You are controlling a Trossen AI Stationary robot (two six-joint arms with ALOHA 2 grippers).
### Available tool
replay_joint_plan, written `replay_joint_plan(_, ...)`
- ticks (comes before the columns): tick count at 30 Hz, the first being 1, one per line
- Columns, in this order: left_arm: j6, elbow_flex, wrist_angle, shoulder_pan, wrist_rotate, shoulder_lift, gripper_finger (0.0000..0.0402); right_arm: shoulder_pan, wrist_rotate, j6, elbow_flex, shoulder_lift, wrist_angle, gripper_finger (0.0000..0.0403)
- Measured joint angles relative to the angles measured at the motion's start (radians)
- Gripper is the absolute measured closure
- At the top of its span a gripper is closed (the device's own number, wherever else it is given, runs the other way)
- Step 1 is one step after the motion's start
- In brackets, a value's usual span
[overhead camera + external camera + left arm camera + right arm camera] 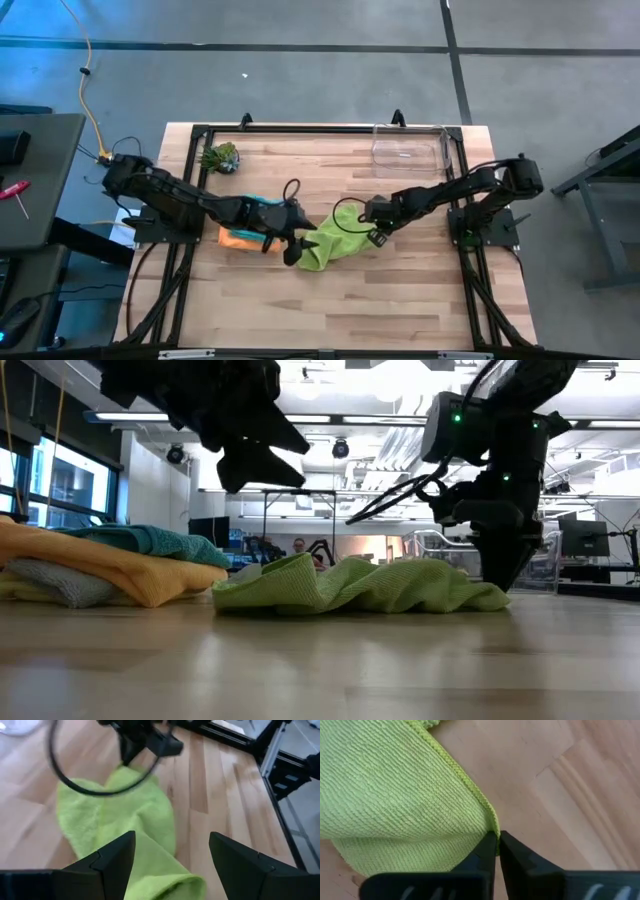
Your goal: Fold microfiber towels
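Note:
A lime green towel point(335, 240) lies crumpled on the wooden table point(400, 300) near its middle. My right gripper point(497, 840) points down at the towel's right end and is shut on it; it also shows in the low view point(500, 575). My left gripper point(172, 840) hangs open above the towel's left end point(165, 880) and touches nothing. Left of the lime towel, a pile of orange, teal and grey towels point(100, 565) rests on the table. My right gripper pinches the lime green towel's hemmed edge point(487, 815) between its two fingertips, at the towel's right end. The fingers come from above, pointing down. The towel lies slack and rumpled on the table; whether one layer or several is pinched, I cannot tell.
A small green spiky plant point(220, 157) stands at the far left of the table. A clear plastic bin point(410, 150) sits at the far right. Bare wood stretches along the near side of the table. A dark cable point(75, 785) loops above the lime towel.

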Motion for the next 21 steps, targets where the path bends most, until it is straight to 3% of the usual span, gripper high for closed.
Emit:
replay_joint_plan(3,0.031,0.001,-0.059,0.021,-0.002,-0.040,0.0156,0.004,-0.003,-0.025,0.030,-0.045,-0.087,0.0399)
replay_joint_plan(12,0.085,0.000,-0.110,0.057,-0.008,-0.071,0.0156,0.005,0.063,-0.079,0.162,-0.238,-0.118,0.0402)
replay_joint_plan(21,0.095,0.000,-0.072,0.065,-0.008,-0.071,0.0156,0.004,0.063,-0.246,0.331,-0.283,-0.141,0.0402)
